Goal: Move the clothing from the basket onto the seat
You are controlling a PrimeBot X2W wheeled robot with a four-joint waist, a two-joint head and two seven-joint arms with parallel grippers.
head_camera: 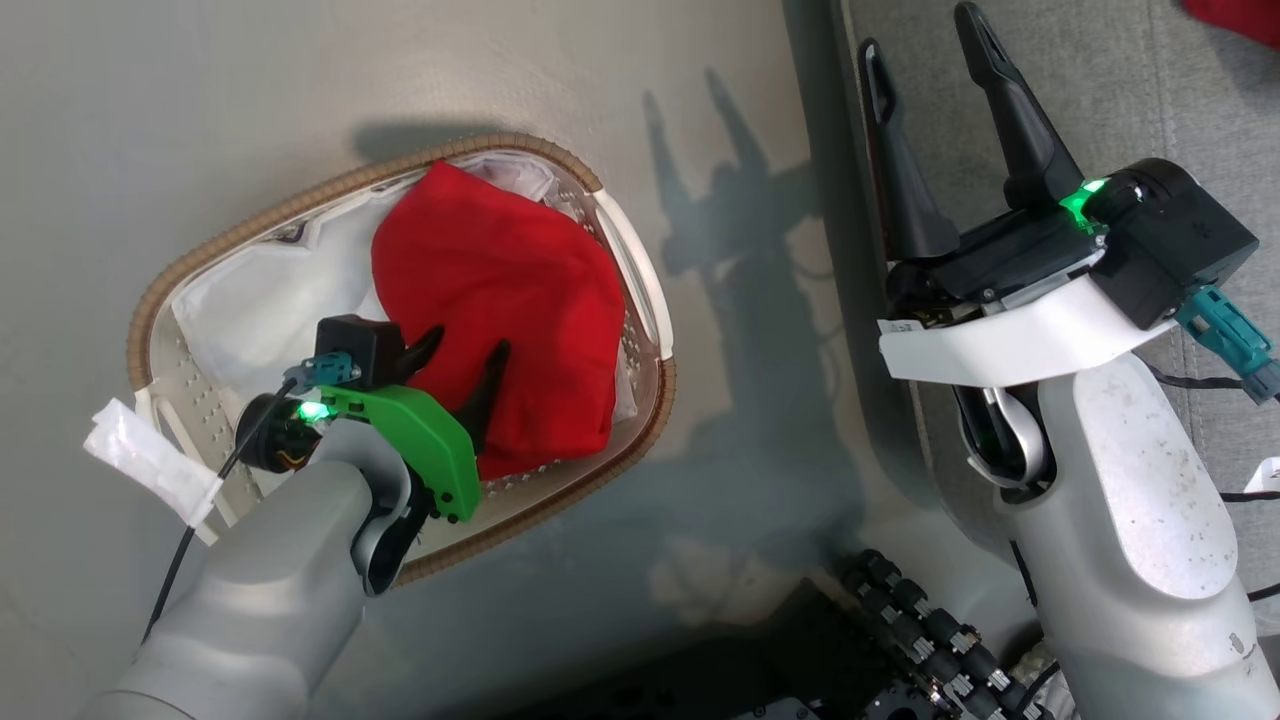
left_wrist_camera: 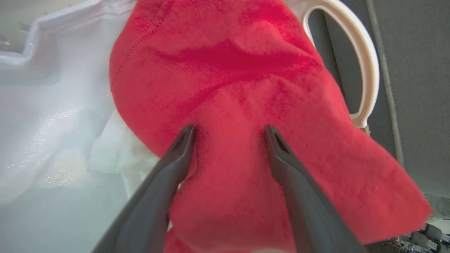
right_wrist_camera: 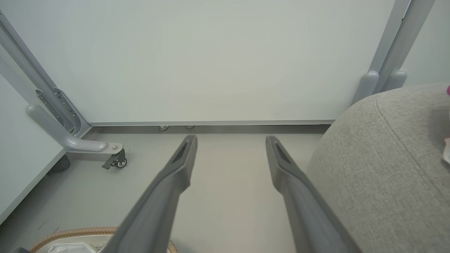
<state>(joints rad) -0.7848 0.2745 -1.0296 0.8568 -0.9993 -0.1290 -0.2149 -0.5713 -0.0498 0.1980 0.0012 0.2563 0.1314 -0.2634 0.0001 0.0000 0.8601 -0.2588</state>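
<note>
Your left gripper (head_camera: 470, 338), jaws apart, presses soft red clothing (head_camera: 500, 260) in the woven-rimmed basket (head_camera: 470, 140); right gripper (head_camera: 920, 30), jaws apart, beside the grey seat (head_camera: 1130, 90).

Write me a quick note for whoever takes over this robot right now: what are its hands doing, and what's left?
Left gripper: open, fingertips down on the clothing in the basket, not closed yet.
Right gripper: open, empty, raised beside the seat.
Done: a red piece already lies at the seat's far edge.
To do: close on the clothing, lift it, carry it to the seat.
</note>
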